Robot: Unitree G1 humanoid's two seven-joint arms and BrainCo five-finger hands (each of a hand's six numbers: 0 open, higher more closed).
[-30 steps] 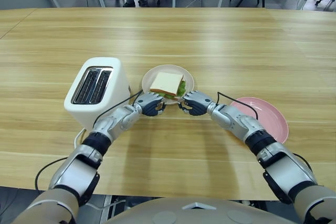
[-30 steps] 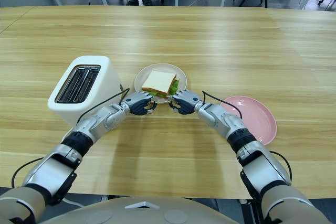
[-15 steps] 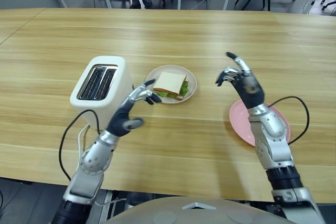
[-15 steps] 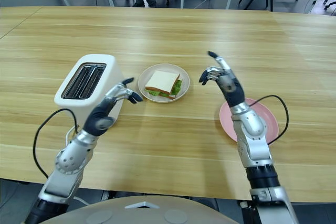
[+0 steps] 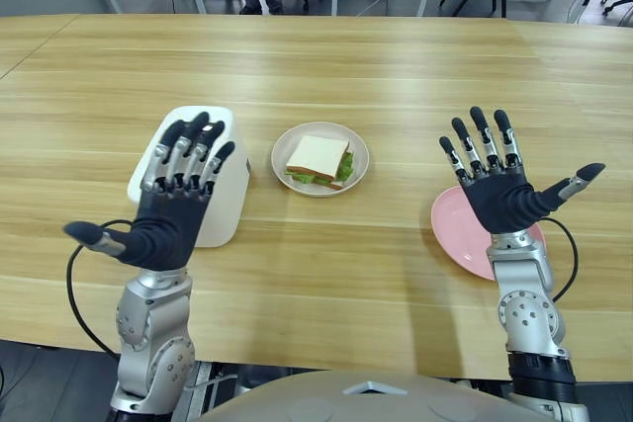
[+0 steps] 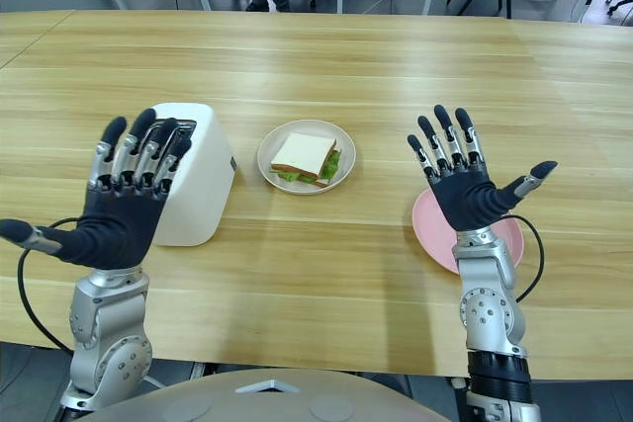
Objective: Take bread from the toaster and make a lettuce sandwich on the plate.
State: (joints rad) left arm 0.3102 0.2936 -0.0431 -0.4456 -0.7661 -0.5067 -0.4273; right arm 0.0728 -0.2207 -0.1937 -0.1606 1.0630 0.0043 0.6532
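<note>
A sandwich (image 5: 318,158) of white bread with green lettuce showing at its edges lies on a small beige plate (image 5: 357,145) at the table's middle. A white toaster (image 5: 220,195) stands to its left, largely hidden behind my left hand (image 5: 173,214). That hand is raised upright near the camera, palm facing me, fingers spread and holding nothing. My right hand (image 5: 502,193) is raised the same way on the right, fingers spread and empty, in front of a pink plate (image 5: 457,234).
The pink plate (image 6: 435,229) lies bare at the right near the front edge. A black cable (image 5: 71,289) loops by the left arm. The long wooden table (image 5: 396,66) stretches back; chairs and desk legs stand beyond it.
Both hands have lifted away from the sandwich plate, risen toward the camera and opened flat with fingers spread. The sandwich stays on its plate.
</note>
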